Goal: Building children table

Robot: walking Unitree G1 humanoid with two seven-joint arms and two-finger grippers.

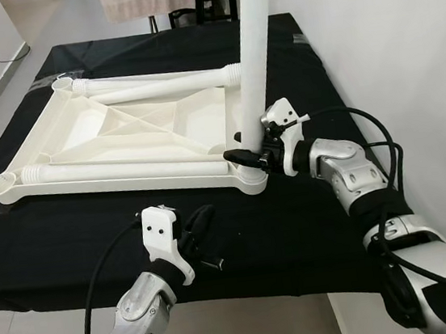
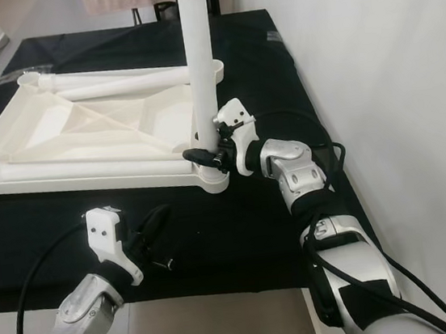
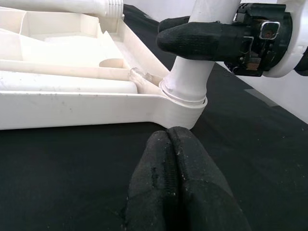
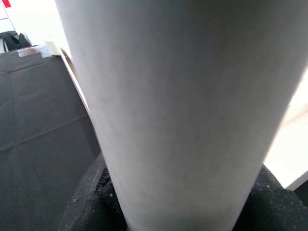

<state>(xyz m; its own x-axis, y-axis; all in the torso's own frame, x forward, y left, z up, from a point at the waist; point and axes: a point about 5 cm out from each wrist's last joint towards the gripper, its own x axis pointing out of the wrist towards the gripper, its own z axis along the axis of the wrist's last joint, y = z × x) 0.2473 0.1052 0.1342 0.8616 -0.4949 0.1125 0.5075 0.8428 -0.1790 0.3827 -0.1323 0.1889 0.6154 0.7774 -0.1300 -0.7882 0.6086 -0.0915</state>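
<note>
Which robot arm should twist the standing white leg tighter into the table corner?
The right. Its gripper already clasps the upright leg just above the corner socket, while the left gripper hovers shut above the black cloth.

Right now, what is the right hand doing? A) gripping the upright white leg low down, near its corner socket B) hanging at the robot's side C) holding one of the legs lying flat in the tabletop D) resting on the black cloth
A: the right hand is closed around the upright leg just above the corner socket of the upturned tabletop.
</note>
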